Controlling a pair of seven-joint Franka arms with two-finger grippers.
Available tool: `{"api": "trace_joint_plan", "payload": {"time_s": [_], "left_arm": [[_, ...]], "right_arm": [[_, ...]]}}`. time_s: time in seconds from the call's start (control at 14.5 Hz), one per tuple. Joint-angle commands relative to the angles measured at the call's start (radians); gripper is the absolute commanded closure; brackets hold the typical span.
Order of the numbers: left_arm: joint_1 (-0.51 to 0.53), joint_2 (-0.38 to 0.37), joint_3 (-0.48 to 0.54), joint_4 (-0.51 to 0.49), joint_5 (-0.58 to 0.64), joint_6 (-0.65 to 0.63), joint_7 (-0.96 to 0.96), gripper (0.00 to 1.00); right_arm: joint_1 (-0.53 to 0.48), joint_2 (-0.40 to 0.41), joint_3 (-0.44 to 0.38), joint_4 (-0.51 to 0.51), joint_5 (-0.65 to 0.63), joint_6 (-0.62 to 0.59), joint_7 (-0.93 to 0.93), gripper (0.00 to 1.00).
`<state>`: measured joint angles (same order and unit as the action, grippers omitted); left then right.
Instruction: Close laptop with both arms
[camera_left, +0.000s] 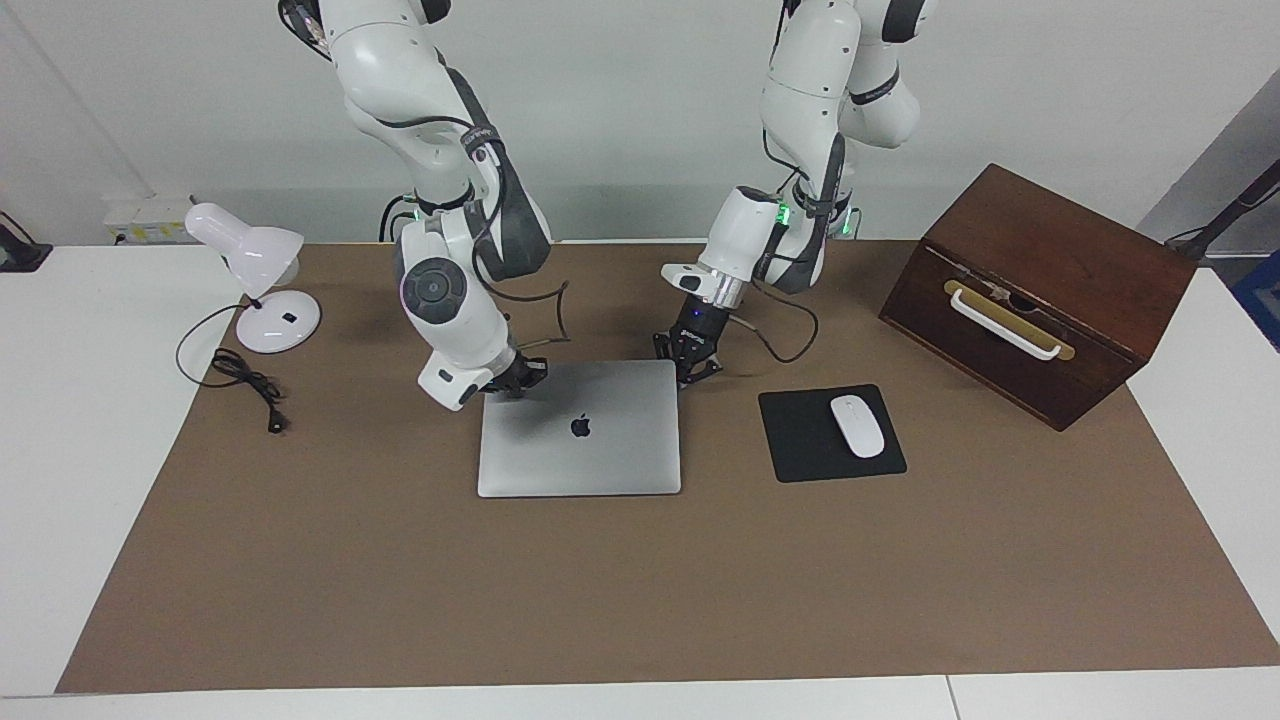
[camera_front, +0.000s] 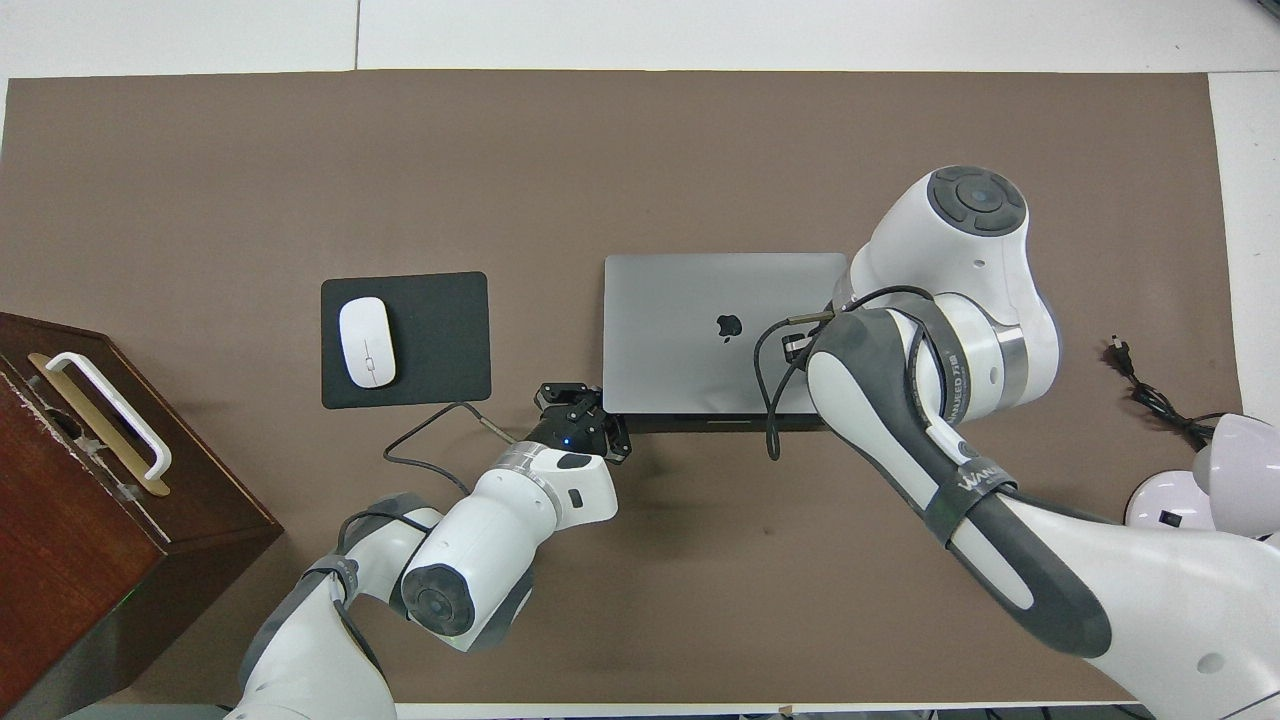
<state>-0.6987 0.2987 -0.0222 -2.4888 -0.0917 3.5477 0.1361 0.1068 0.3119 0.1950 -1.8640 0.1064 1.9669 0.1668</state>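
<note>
The silver-grey laptop (camera_left: 580, 440) (camera_front: 690, 320) lies on the brown mat with its lid flat down and the dark apple logo facing up. My left gripper (camera_left: 692, 368) (camera_front: 582, 404) is shut, at the laptop's corner nearest the robots, toward the left arm's end. At the other robot-side corner my right gripper (camera_left: 520, 380) is shut too, low over the lid's edge. In the overhead view the right arm's own forearm hides its gripper. Neither gripper holds anything.
A black mouse pad (camera_left: 800, 445) (camera_front: 440, 340) with a white mouse (camera_left: 857, 426) (camera_front: 366, 342) lies beside the laptop toward the left arm's end. A brown wooden box (camera_left: 1040, 290) with a white handle stands past it. A white desk lamp (camera_left: 262, 290) and its cord sit at the right arm's end.
</note>
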Motion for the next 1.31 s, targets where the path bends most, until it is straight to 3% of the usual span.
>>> {"api": "trace_joint_plan", "payload": {"time_s": [0.0, 0.83, 1.24], "left_arm": [[0.016, -0.024, 0.008, -0.081, 0.001, -0.114, -0.001, 1.00], [0.067, -0.384, 0.010, -0.071, 0.001, -0.702, -0.001, 1.00], [0.090, -0.476, 0.021, -0.010, -0.008, -0.933, -0.006, 1.00]], "right_arm": [[-0.010, -0.014, 0.008, -0.011, 0.021, 0.001, 0.016, 1.00], [-0.009, -0.016, 0.008, -0.015, 0.021, 0.003, 0.017, 1.00], [-0.009, -0.016, 0.008, -0.021, 0.019, 0.017, 0.017, 1.00]]}}
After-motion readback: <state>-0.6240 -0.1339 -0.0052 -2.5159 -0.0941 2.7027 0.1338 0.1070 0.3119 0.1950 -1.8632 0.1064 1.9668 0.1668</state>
